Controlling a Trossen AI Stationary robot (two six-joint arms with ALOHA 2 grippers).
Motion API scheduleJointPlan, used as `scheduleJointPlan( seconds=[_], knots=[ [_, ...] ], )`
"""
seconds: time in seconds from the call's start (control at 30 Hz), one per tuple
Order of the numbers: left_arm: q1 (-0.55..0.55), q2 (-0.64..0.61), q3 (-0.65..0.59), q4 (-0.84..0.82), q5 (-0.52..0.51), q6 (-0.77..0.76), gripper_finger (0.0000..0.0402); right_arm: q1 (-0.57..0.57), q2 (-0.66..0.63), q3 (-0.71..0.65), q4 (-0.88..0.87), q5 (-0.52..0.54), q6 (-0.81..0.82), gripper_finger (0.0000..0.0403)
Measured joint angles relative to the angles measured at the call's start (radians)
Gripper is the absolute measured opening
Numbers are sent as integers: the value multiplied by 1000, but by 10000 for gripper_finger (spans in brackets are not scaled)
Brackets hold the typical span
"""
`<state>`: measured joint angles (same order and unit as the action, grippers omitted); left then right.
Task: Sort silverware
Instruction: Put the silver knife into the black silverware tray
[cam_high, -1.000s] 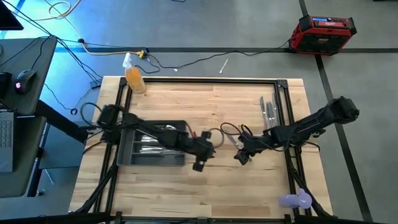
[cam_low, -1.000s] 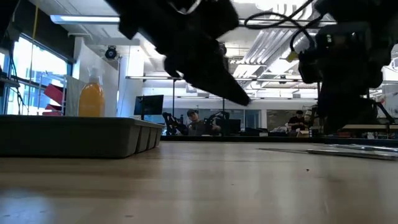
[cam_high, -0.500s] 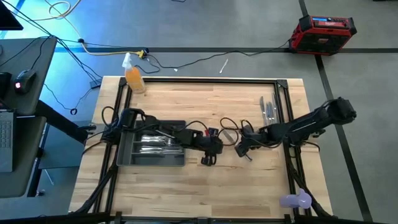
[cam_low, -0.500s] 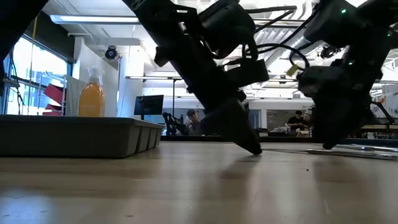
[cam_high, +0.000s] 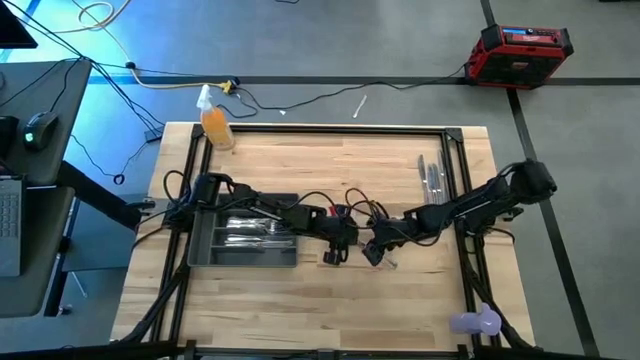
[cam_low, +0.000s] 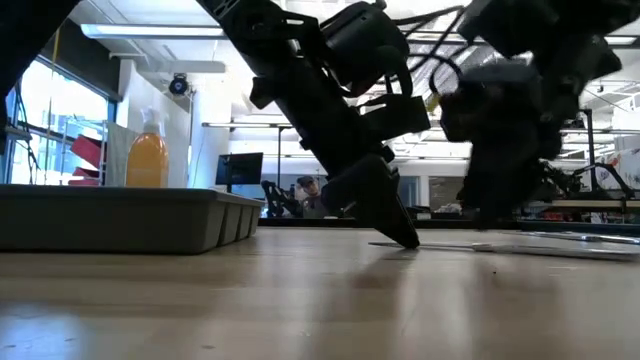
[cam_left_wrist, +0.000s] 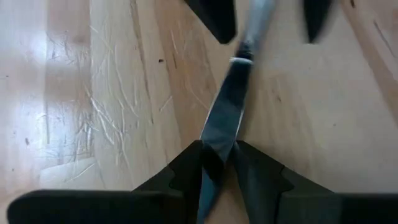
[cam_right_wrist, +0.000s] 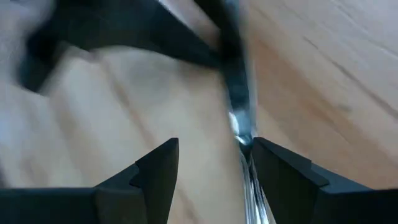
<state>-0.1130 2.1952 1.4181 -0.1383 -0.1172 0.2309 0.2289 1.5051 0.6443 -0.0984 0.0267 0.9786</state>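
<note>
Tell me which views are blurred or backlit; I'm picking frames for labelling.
Right wrist view: heavy motion blur smears the knife and the left hand. Left wrist view: the knife's blade is sharp near that hand, its far end and the right hand's fingers soft. Low view: arms silhouetted against bright room lights. High view: evenly lit.

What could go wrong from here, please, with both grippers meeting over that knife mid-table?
The left gripper pinches only the knife blade's end, so it may slip or twist. The right gripper stands open around the handle, close by; the fingers might collide. The blade lies low on the table and could drag.
</note>
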Motion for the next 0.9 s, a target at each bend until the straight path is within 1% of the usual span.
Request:
scheduleJointPlan(
  seconds=[0.13, 0.3, 0.47, 0.57, 0.67, 0.8, 0.9],
  knots=[
    [-13, 0, 0, -7, -8, -18, 78, -28, 11, 5, -15, 17, -15, 194],
    [-59, -34, -5, -73, -114, 10, 78, -41, 43, 6, -17, 24, -15, 194],
    [-105, -97, -7, -99, -149, 21, 78, -44, 79, 9, -4, 26, -12, 194],
    [-121, -115, -2, -129, -125, 13, 78, -44, 90, 10, 6, 27, -11, 194],
    [-120, -92, -5, -154, -68, 0, 73, -44, 92, 9, 34, 12, -8, 194],
    [-92, -48, -3, -146, -41, -1, 48, -43, 98, 7, 107, -18, 0, 194],
    [-71, -19, 1, -123, -35, -1, 23, -43, 127, 7, 150, -28, 0, 194]
  ],
)
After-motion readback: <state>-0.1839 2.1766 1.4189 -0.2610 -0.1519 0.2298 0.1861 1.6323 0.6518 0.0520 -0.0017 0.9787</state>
